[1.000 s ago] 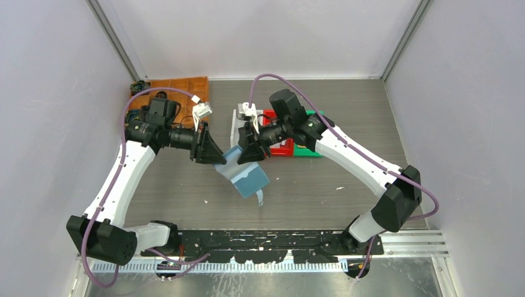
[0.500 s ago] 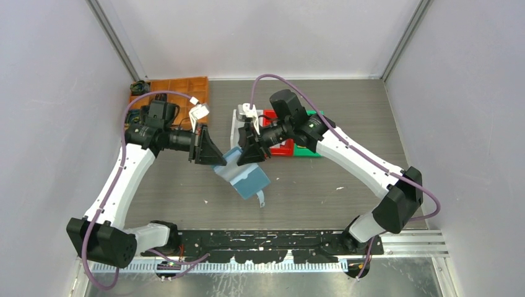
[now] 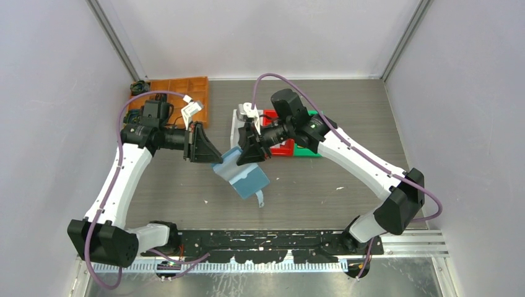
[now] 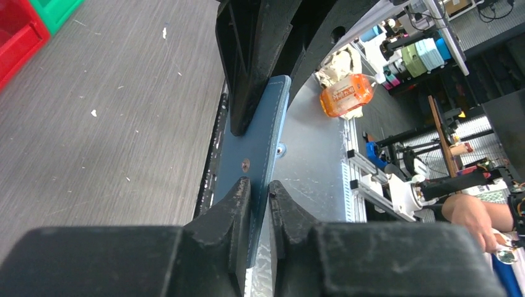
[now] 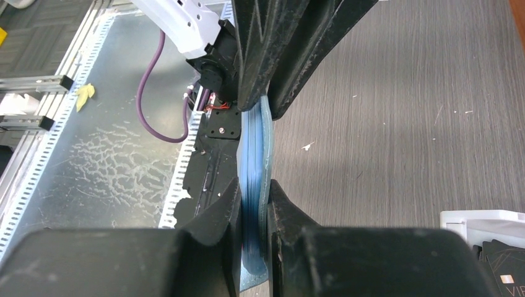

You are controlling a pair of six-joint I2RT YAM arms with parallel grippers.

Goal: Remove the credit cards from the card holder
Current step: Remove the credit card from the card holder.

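Observation:
The teal-blue card holder (image 3: 246, 176) hangs above the table between both grippers, part opened, with a pale strap dangling under it. My left gripper (image 3: 214, 162) is shut on its left flap; in the left wrist view the fingers (image 4: 244, 192) pinch the holder (image 4: 265, 133) edge-on. My right gripper (image 3: 247, 159) is shut on the right side, where the right wrist view shows layered pale-blue pockets (image 5: 254, 154) squeezed between its fingers (image 5: 230, 198). No credit cards show in the holder from these angles.
A white bin (image 3: 238, 122) stands behind the right gripper, with a dark card (image 5: 504, 272) lying in it. Red bin (image 3: 283, 147) and green bin (image 3: 311, 151) sit beside it. An orange tray (image 3: 186, 90) is at the back left.
My left gripper has closed on the holder's left flap and risen a little. The right gripper and the holder have stayed in place.

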